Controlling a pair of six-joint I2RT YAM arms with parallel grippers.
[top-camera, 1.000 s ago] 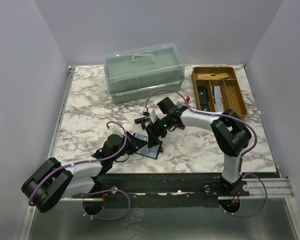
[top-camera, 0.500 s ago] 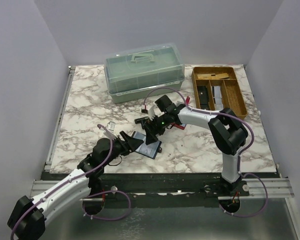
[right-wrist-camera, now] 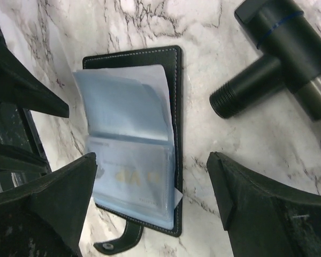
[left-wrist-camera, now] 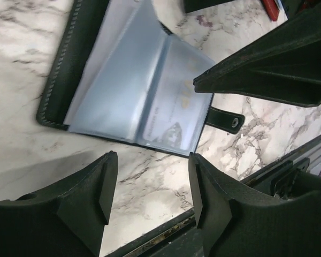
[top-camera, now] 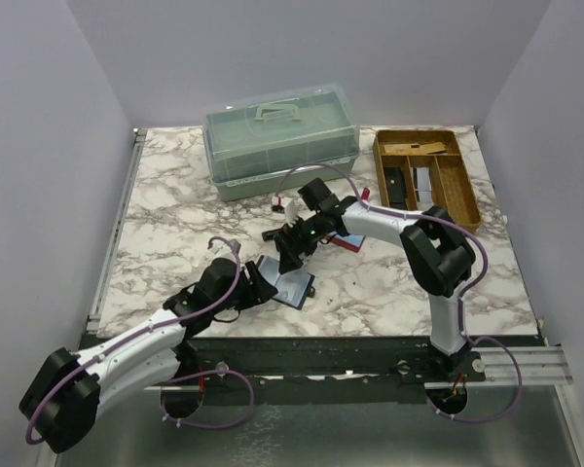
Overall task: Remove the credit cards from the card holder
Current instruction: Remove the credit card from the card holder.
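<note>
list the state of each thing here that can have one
card holder: open, lying flat
snap strap: undone
credit card: inside the card holder, not yet taken out
left gripper: open, holding nothing
right gripper: open, over the card holder, holding nothing
storage box: lid shut

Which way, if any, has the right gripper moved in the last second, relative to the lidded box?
Yes. In the top view, the right gripper has shifted slightly left and up the frame, closer to the lidded box.
</note>
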